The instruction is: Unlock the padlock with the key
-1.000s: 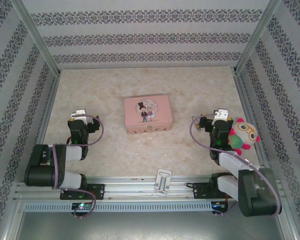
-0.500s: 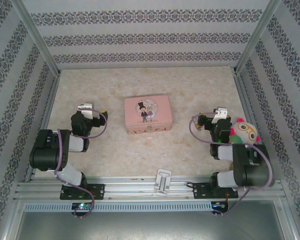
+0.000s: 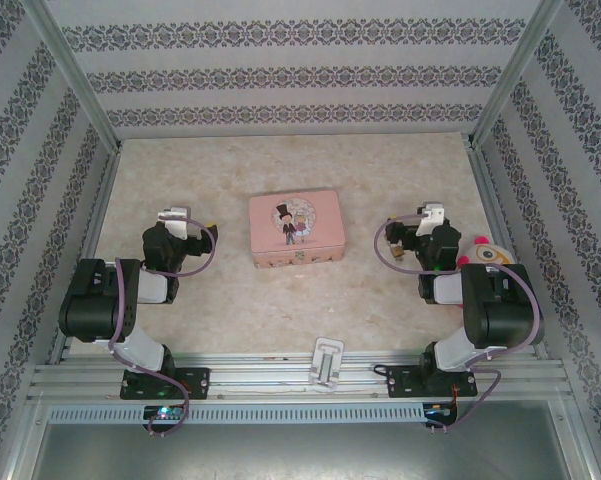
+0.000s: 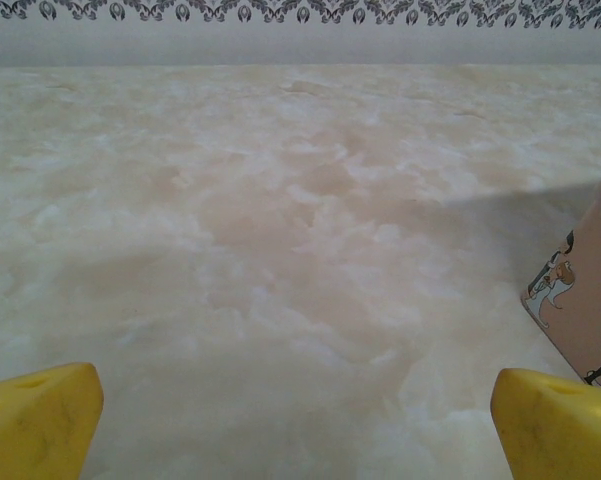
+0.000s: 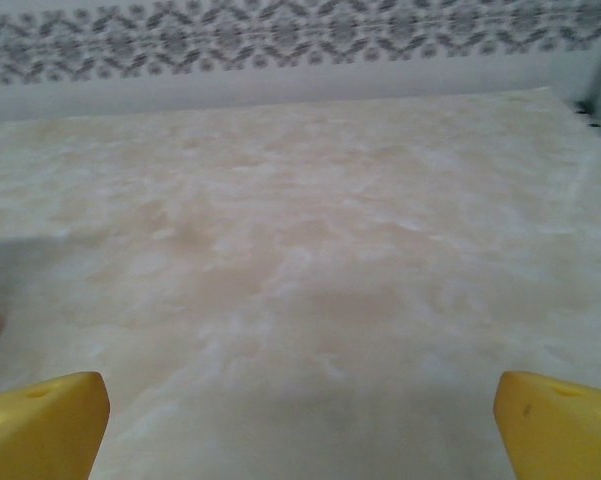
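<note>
Padlock: not managing to pick it out for sure, being way too tiny from above. Maybe hanging at that dark speck [image 3: 298,257] on the middle of the near edge of the pink tin [image 3: 295,228], but honestly cannot tell. Same deal with the key, cannot tell where.

Starting at the left pincer [image 4: 298,420]: gaping wide apart, with yellow fingertips [image 4: 40,415] poking in at both bottom corners of the wrist view. Gripping nothing, just framing bare counter [image 4: 280,250]. Hovering low, left of the tin and apart from it, and catching the tin's cartoon-printed side at the right edge of that view.

Moving over to the right pincer [image 5: 300,420]: also standing wide apart and clamping nothing. Looking across bare marbled counter toward the far wall [image 5: 300,40]. Sitting to the right of the tin, clear of it, roughly level with the left one.

Going outward: noticing a colourful plush owl [image 3: 492,255] tucked just behind the right arm [image 3: 490,310], mostly covered by it. Spotting a white clip-like bracket [image 3: 327,360] resting on the metal rail [image 3: 260,365] at the near edge, between the two arm bases. Seeing grey-patterned striped wallpaper [image 3: 300,80] wrapping the counter on three sides.
</note>
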`<action>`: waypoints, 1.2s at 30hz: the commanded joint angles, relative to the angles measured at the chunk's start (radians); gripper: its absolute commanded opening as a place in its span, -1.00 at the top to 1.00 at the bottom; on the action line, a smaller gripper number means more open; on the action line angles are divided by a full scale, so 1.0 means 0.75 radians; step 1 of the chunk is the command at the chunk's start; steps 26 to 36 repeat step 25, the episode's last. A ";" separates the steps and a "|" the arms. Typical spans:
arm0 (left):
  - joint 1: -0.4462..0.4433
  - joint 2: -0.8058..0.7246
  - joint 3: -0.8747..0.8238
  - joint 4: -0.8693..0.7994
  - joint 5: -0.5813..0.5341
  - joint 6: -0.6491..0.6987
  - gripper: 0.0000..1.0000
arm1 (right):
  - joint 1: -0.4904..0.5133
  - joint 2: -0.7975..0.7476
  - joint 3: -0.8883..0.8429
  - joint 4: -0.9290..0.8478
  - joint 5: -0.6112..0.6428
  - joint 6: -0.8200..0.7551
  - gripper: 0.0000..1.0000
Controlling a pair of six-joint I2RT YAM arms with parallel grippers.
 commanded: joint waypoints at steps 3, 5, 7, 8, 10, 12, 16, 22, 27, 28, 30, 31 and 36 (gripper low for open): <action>0.016 -0.011 0.004 -0.012 0.032 0.019 -0.99 | 0.007 -0.005 0.010 0.000 -0.170 -0.050 -0.96; 0.016 -0.009 0.005 -0.012 0.034 0.018 -0.99 | 0.007 -0.004 0.010 0.000 -0.166 -0.048 -0.96; 0.016 -0.011 0.003 -0.011 0.043 0.022 -0.99 | 0.007 -0.003 0.010 -0.002 -0.144 -0.043 -0.96; 0.016 -0.009 0.003 -0.010 0.057 0.027 -0.99 | 0.007 -0.005 0.010 -0.007 -0.124 -0.035 -0.96; 0.016 -0.009 0.003 -0.010 0.061 0.029 -0.99 | 0.007 -0.005 0.010 -0.012 -0.094 -0.026 -0.96; 0.016 -0.010 0.003 -0.011 0.062 0.029 -0.99 | 0.007 -0.004 0.010 -0.016 -0.075 -0.019 -0.96; 0.016 -0.009 0.004 -0.010 0.061 0.029 -0.99 | 0.007 -0.005 0.010 -0.016 -0.072 -0.019 -0.96; 0.016 -0.009 0.003 -0.012 0.061 0.029 -0.99 | 0.007 -0.007 0.010 -0.019 -0.041 -0.009 -0.96; 0.016 -0.009 0.003 -0.008 0.061 0.028 -0.99 | 0.009 -0.008 0.010 -0.022 0.000 0.001 -0.96; 0.016 -0.009 0.003 -0.008 0.061 0.028 -0.99 | 0.009 -0.008 0.010 -0.022 0.000 0.001 -0.96; 0.016 -0.009 0.003 -0.008 0.061 0.028 -0.99 | 0.009 -0.008 0.010 -0.022 0.000 0.001 -0.96; 0.016 -0.009 0.003 -0.008 0.061 0.028 -0.99 | 0.009 -0.008 0.010 -0.022 0.000 0.001 -0.96; 0.016 -0.009 0.003 -0.008 0.061 0.028 -0.99 | 0.009 -0.008 0.010 -0.022 0.000 0.001 -0.96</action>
